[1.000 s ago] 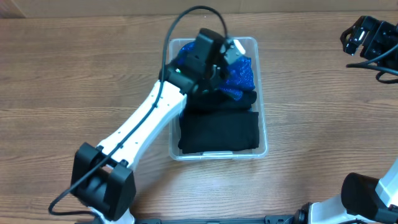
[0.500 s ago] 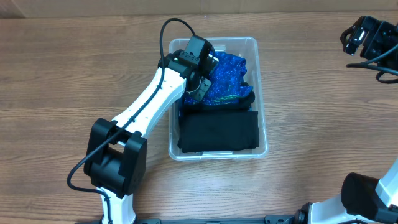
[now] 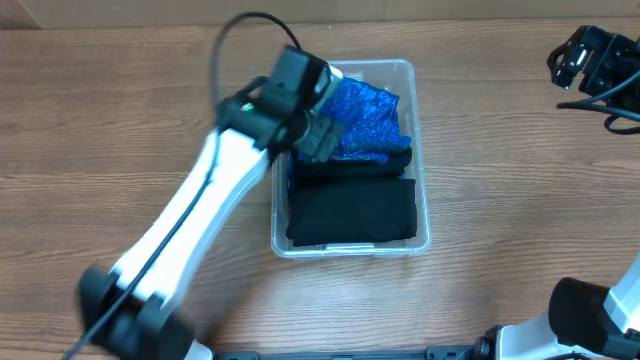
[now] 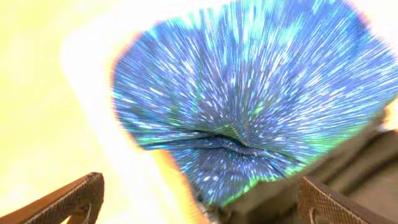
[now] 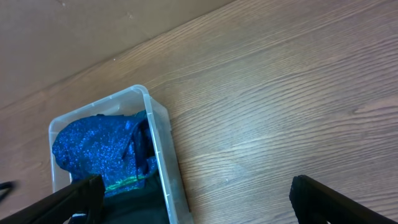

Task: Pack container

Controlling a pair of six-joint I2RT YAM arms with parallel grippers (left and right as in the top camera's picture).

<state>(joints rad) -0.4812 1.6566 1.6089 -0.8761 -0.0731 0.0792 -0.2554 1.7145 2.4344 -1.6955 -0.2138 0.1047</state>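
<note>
The clear plastic container (image 3: 423,150) stands mid-table. A blue sparkly garment (image 3: 368,118) fills its far half, and a folded black cloth (image 3: 350,210) fills its near half. My left gripper (image 3: 318,128) hangs over the container's far left edge, beside the blue garment. In the left wrist view the left gripper (image 4: 199,202) is open and empty, with the blurred blue garment (image 4: 249,93) just ahead. My right gripper (image 3: 585,60) is at the far right of the table. The right gripper (image 5: 205,202) is open and empty over bare wood, with the container (image 5: 163,155) to its left.
The wooden tabletop (image 3: 520,200) surrounds the container. The left arm (image 3: 190,220) slants from the front left up to the container and is motion-blurred. A black cable (image 3: 240,30) loops above its wrist.
The left gripper has drawn back to the left, off the middle of the blue garment to the container's left edge. The garment lies flatter in the bin. The right arm has not moved.
</note>
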